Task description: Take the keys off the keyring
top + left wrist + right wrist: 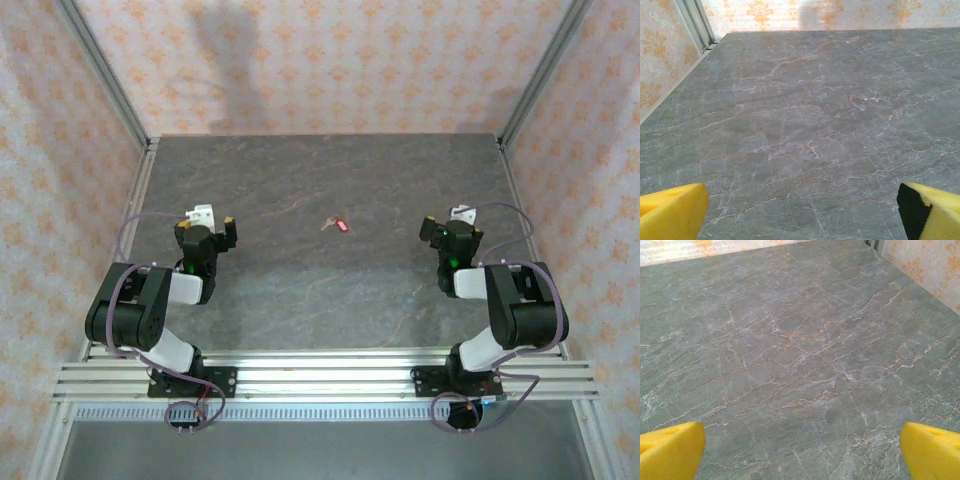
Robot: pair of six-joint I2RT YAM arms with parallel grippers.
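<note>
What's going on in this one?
Nothing is being handled yet. The key and the red keyring tag lie side by side near the middle of the grey table; they are too small to tell whether they are joined. The left pincer and the right pincer are both open and empty, one on each side of the table, well apart from the key.

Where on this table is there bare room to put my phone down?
The grey stone-look table is bare along its far half, and in the stretches between the left gripper and the small silvery key, and between the red oblong tag and the right gripper. Only the near edge, with both arms, is crowded.
</note>
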